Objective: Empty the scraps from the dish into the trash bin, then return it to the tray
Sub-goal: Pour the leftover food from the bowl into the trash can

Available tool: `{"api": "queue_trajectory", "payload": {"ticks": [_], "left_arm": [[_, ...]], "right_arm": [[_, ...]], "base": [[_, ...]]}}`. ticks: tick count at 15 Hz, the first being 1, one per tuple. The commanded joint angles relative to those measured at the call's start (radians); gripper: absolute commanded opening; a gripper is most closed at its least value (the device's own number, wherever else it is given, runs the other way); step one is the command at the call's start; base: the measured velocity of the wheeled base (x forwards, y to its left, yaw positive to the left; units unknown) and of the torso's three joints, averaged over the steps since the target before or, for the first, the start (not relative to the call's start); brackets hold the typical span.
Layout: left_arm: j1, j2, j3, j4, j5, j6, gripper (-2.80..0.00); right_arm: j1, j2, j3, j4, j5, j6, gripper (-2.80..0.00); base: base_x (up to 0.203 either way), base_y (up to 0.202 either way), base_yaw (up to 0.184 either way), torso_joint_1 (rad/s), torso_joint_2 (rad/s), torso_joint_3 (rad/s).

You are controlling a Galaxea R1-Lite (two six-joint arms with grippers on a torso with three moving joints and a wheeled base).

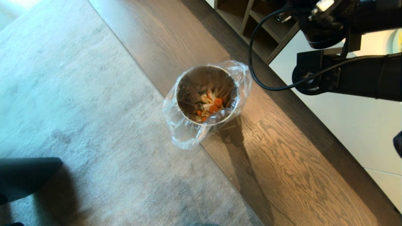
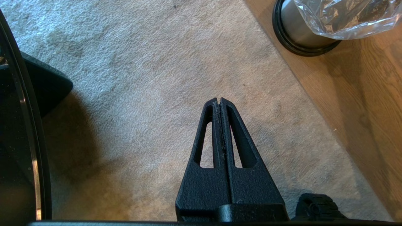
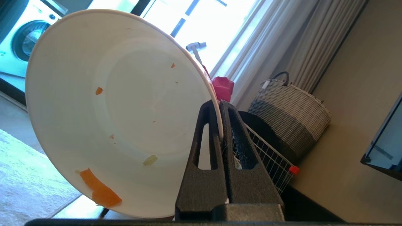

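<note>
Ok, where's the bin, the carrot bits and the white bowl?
bin (image 1: 185, 82): head view, on the bare steel inner wall.
carrot bits (image 1: 218, 101): head view, on an orange slice inside the bin.
white bowl (image 3: 132, 103): right wrist view, on its inside bottom.

The trash bin (image 2: 298, 31) is cut by the left wrist view's upper edge; only its lower wall and base ring show. The liner bag (image 1: 188, 135) hides its outer wall in the head view. The right pincer is outside the head view. The dish (image 3: 103, 119) blocks the floor behind it. The tray appears nowhere.
</note>
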Motion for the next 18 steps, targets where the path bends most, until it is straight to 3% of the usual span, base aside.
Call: {"api": "queue_trajectory", "payload": {"ticks": [1,14,18], "left_arm": [[0.000,0.000,0.000,-0.001,0.001,-0.001,-2.80],[0.000,0.000,0.000,-0.001,0.001,-0.001,-2.80],[0.000,0.000,0.000,-0.001,0.001,-0.001,-2.80]], "right_arm": [[-0.020,-0.006,-0.009,-0.035,0.015,0.002,-2.80],[0.026,-0.058,-0.005,-0.034,0.003,-0.021,-2.80],[0.025,-0.112,-0.017,-0.027,0.001,0.012,-2.80]], "base": [[0.000,0.000,0.000,0.000,0.00,0.000],[0.000,0.000,0.000,0.000,0.00,0.000],[0.000,0.000,0.000,0.000,0.00,0.000]]}}
